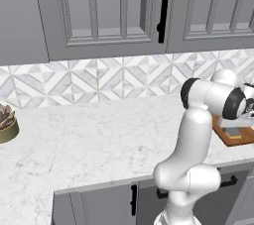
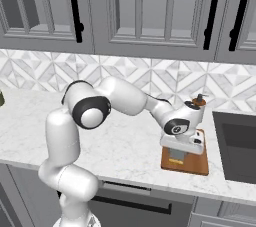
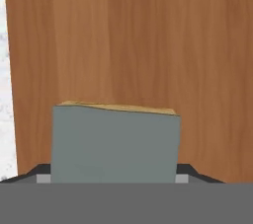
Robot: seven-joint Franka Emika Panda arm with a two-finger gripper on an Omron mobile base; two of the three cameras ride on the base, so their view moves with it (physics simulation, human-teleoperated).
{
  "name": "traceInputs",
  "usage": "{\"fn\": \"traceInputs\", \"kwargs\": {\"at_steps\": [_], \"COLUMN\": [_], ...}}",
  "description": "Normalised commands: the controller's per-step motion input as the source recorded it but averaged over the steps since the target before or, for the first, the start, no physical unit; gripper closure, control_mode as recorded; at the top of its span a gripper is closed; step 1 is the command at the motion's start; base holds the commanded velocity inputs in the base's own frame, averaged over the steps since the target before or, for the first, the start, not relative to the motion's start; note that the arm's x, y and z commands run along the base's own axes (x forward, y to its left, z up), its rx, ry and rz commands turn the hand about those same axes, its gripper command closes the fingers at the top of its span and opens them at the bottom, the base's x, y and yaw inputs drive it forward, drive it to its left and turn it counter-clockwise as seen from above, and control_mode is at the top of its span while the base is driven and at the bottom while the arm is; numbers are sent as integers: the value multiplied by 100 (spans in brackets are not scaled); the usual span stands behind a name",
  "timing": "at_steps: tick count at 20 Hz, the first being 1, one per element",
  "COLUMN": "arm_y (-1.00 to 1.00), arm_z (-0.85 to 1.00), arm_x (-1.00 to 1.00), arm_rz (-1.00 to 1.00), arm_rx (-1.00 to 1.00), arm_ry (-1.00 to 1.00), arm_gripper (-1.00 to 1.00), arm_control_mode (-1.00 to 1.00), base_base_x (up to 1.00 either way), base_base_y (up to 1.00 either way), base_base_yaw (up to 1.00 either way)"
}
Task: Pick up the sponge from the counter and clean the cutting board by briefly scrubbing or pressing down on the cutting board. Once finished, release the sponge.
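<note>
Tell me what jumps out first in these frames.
The white arm stretched right across the counter, its pincer down over the reddish cutting board near the counter's front edge. In the hand view, the sponge sits between the fingertips with its grey face up, against the board's wood grain.

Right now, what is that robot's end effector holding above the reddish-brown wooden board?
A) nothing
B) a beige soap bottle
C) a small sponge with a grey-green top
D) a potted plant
C: in the hand view the grey-green-topped sponge sits between the end effector fingertips, over the reddish-brown wooden cutting board.
</note>
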Motion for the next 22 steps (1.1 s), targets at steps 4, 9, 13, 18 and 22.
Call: {"fn": "traceInputs", "kwargs": {"at_steps": [4, 9, 13, 18, 22], "arm_y": [11, 15, 20, 17, 14], "arm_z": [-46, -82, -2, -4, -74], "arm_x": [0, 0, 27, 52, 9], "arm_rz": [0, 0, 0, 0, 0], "arm_rx": [0, -3, 0, 0, -2], "arm_ry": [-5, -3, 0, 0, 0], "arm_gripper": [100, 100, 100, 100, 100], "arm_control_mode": [-100, -100, -100, -100, -100], "base_base_x": [0, 0, 0, 0, 0], "base_base_y": [0, 0, 0, 0, 0], "base_base_yaw": [0, 0, 0, 0, 0]}}
